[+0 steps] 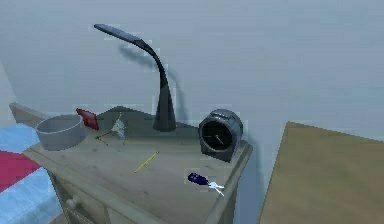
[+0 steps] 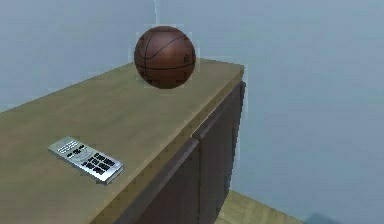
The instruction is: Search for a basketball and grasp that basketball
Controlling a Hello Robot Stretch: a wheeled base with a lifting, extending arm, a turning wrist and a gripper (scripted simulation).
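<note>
Orange-brown basketball point(image 2: 165, 56) sat out to the reaching side, at the far end of the worktop point(image 2: 130, 112). The pincer's state, I couldn't tell.

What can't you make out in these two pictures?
- Forward view: small red thing beside the grey bowl, too small to name.
- Forward view: blue and white bits near the clock, too small to name.
- Forward view: wooden top, cut by the right and bottom edges.
- Arm side view: cabinet under the basketball, cut by the left and bottom edges.
</note>
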